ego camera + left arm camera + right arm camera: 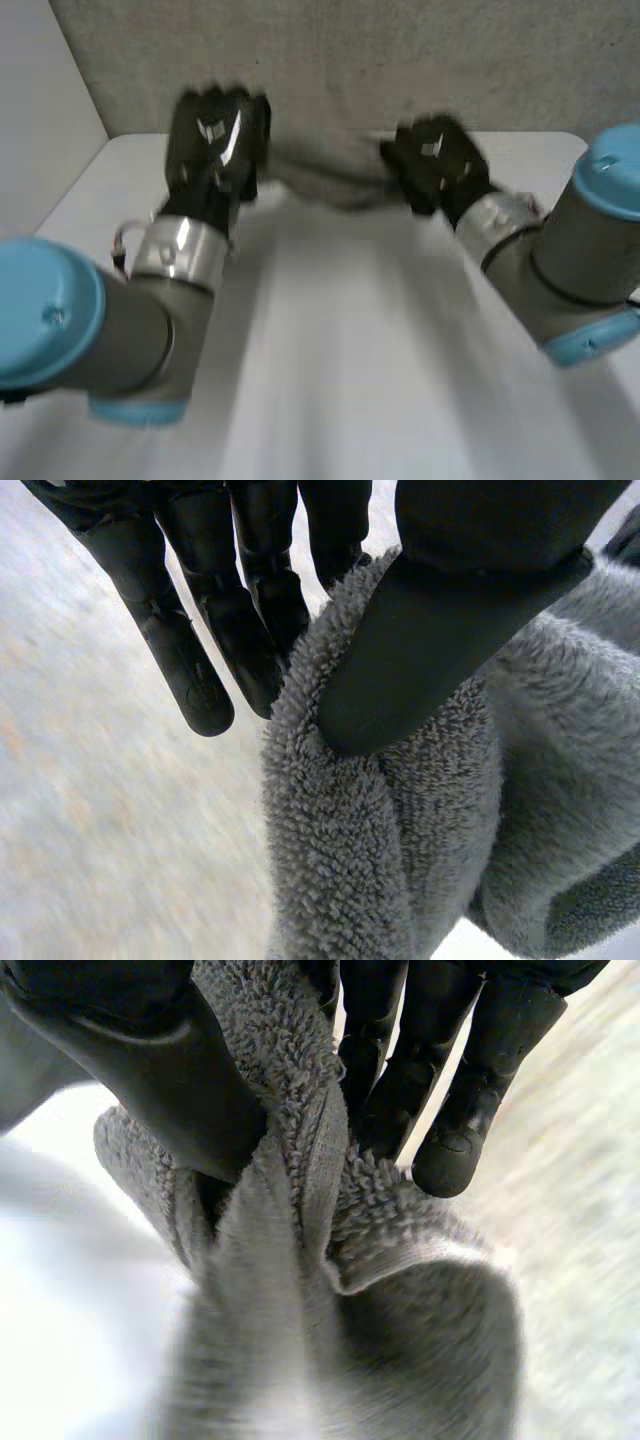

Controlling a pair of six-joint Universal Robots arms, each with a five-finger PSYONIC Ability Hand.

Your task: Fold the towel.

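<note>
Towel (pixel 325 165): grey, bunched, at far side of table (pixel 330 350), long axis strung hand to hand
Left hand (pixel 213 140): thumb pinching one end against fingers
Right hand (pixel 437 160): thumb and fingers clamped on other end
Slack middle sags between; neither hand nearer

- No lettering, label, brand mark, number or sign could be read anywhere in the three views.
</note>
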